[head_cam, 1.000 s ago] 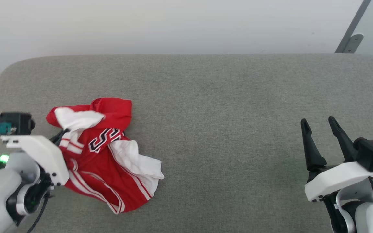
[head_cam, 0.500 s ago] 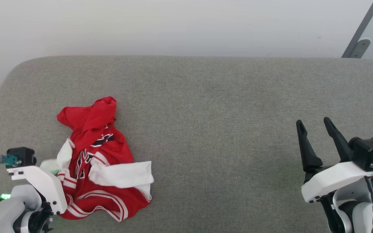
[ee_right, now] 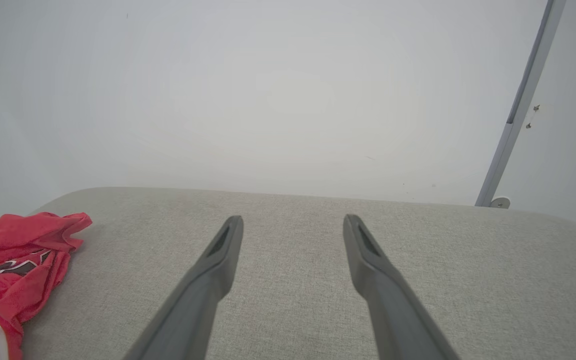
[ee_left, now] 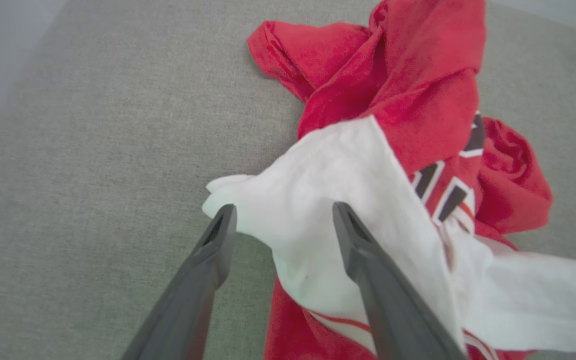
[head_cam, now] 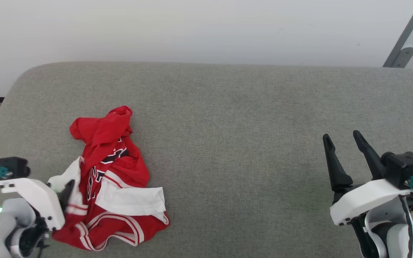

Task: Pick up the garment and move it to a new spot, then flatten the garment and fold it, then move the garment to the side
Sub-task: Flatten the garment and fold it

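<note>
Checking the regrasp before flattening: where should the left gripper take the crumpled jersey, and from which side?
Probably the white sleeve, a loose flap at the left edge of the jersey, lying between the fingers of the open left gripper. Come from the near left, over the cushion; the red body is bunched and layered.

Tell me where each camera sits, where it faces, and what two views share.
Head view: from the head, down at grey cushion and garment; left pincer lower left, right pincer lower right.
Left wrist view: from that wrist, along open fingers, at the garment's white sleeve.
Right wrist view: from that wrist, along open fingers, over the cushion to the wall.
All share the garment.
</note>
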You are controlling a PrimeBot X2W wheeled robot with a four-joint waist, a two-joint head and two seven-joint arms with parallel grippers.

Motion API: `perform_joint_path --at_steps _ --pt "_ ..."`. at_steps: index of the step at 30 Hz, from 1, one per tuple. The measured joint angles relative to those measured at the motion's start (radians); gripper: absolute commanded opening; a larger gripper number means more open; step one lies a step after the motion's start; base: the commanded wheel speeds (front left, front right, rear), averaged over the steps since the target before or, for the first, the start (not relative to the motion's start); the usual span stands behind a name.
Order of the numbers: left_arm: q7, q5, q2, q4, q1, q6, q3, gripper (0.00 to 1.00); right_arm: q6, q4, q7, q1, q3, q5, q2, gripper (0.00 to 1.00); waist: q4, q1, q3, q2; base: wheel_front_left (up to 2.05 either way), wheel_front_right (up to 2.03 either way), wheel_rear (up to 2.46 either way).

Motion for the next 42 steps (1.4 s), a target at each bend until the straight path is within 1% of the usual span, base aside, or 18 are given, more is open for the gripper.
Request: perform_joint_path --at_steps 4,6,7,10,13,16,17,18,21,24,29,35,42 --pt "-0.058 0.012 0.028 -0.013 0.0 0.009 0.016 1.0 0.0 0.001 0.005 0.001 0.009 0.0 0.0 1.0 0.008 0.0 -0.008 0.0 0.0 0.0 0.0" --pt "-0.093 0.013 0.036 -0.031 0.007 0.009 0.023 1.0 0.0 0.003 0.007 0.005 0.017 0.0 0.0 1.0 0.012 -0.0001 -0.012 0.0 0.0 0.0 0.0" --pt "-0.093 0.013 0.036 -0.031 0.007 0.009 0.023 1.0 0.0 0.003 0.007 0.005 0.017 0.0 0.0 1.0 0.012 -0.0001 -0.012 0.0 0.0 0.0 0.0" --pt "-0.163 0.026 0.048 -0.064 0.027 0.01 0.035 1.0 0.0 0.005 0.012 0.007 0.03 -0.006 0.0 1.0 0.019 0.0 -0.02 0.0 0.0 0.0 0.0" --pt "-0.231 0.055 0.066 -0.098 0.048 0.019 0.055 1.0 0.0 0.007 0.016 0.01 0.048 -0.007 0.0 1.0 0.028 0.0 -0.027 0.0 0.0 0.0 0.0" --pt "-0.26 0.081 0.069 -0.137 0.081 0.041 0.094 1.0 0.0 0.009 0.026 0.01 0.066 -0.008 0.0 1.0 0.041 0.0 -0.032 0.0 0.0 0.0 0.0" --pt "-0.262 0.106 0.071 -0.153 0.094 0.044 0.114 1.0 0.0 0.011 0.031 0.011 0.076 -0.008 0.0 1.0 0.045 0.0 -0.033 0.0 0.0 0.0 0.0" --pt "-0.263 0.123 0.067 -0.169 0.108 0.057 0.148 1.0 0.0 0.012 0.035 0.011 0.085 -0.011 0.0 1.0 0.05 0.0 -0.034 0.0 0.0 0.0 0.0" --pt "-0.266 0.217 0.053 -0.241 0.158 0.08 0.294 1.0 0.0 0.016 0.053 0.011 0.117 -0.015 0.0 1.0 0.069 0.0 -0.036 0.0 0.0 0.0 0.0" --pt "-0.266 0.312 0.009 -0.301 0.261 0.091 0.412 1.0 0.0 0.024 0.073 0.009 0.158 -0.011 -0.014 1.0 0.089 0.0 -0.037 0.0001 0.0 0.0 0.0" --pt "-0.266 0.443 -0.068 -0.375 0.392 0.085 0.586 1.0 0.0 0.043 0.115 -0.018 0.255 0.035 -0.054 1.0 0.128 0.0 -0.037 0.0 0.0 0.0 0.0" --pt "-0.266 0.562 -0.167 -0.416 0.486 0.057 0.714 1.0 0.0 0.083 0.168 -0.081 0.379 0.1 -0.118 1.0 0.184 0.0 -0.03 0.0 0.0 0.0 0.0" --pt "-0.266 0.69 -0.299 -0.447 0.545 -0.007 0.817 1.0 0.0 0.139 0.269 -0.176 0.558 0.231 -0.198 1.0 0.258 -0.0001 -0.022 0.0 0.0 0.0 0.0"
